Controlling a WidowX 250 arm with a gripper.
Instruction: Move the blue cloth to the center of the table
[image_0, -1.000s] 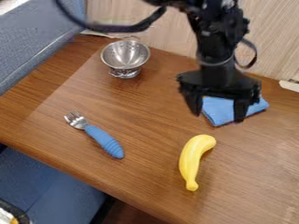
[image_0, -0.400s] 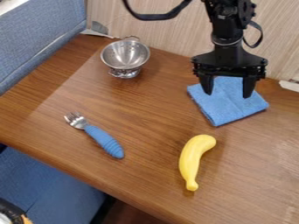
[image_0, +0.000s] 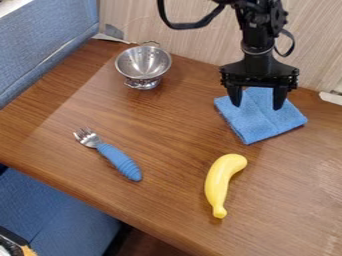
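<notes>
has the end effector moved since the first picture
Yes, up the camera view: the end effector now hangs farther from the yellow banana, which lies in the same spot, than it did then.

The end effector had drawn back toward the wall, uncovering more of the blue cloth, then shifted slightly toward the colander. The arm's cable had moved toward the view's right.

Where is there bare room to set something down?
Bare table lies amid the fork, colander, blue cloth and banana, and right of the banana in view. Crowded at the cloth, where the open pincer hangs.
</notes>
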